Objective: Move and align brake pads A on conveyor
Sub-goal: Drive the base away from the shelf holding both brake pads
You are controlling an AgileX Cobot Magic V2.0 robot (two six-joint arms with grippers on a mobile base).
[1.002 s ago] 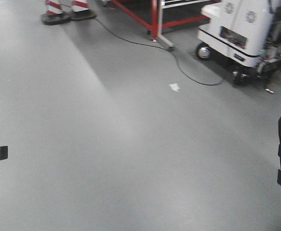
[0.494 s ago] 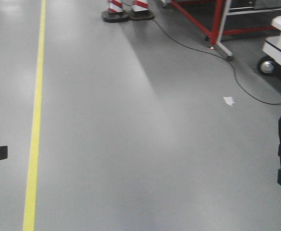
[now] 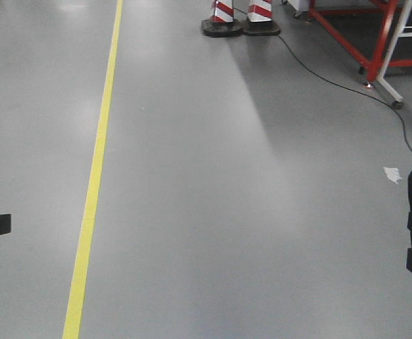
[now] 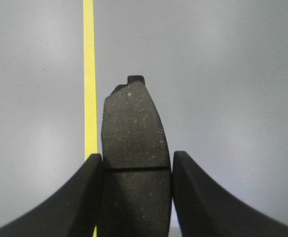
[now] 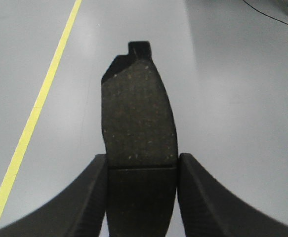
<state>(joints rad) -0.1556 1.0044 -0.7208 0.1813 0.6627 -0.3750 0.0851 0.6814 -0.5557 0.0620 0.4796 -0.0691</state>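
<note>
- My left pincer (image 4: 136, 158) is clenched on the left brake pad (image 4: 134, 123), with one finger against each long edge. The pad reaches out past my fingertips, its groove level with them and a small tab at its far end.
- My right pincer (image 5: 142, 158) is clamped on the right brake pad (image 5: 138, 113) in the same way: groove at the fingertips, tab at the far end.
- In the front view my two pincers sit at the near left and near right edges, well apart. The right pad stands upright.
- Under both pads is bare grey floor (image 3: 227, 212).
- A yellow line (image 3: 96, 176) runs on the left side of the floor from near to far. In the left wrist view it passes behind the left pad's left edge.
- A small white scrap (image 3: 392, 174) lies on the floor to the right.
- A black cable (image 3: 333, 78) trails from the right side back toward the far end.
- Two red-and-white striped cones (image 3: 223, 18) stand side by side at the far end.
- A red frame (image 3: 361, 35) stands at the far right.
</note>
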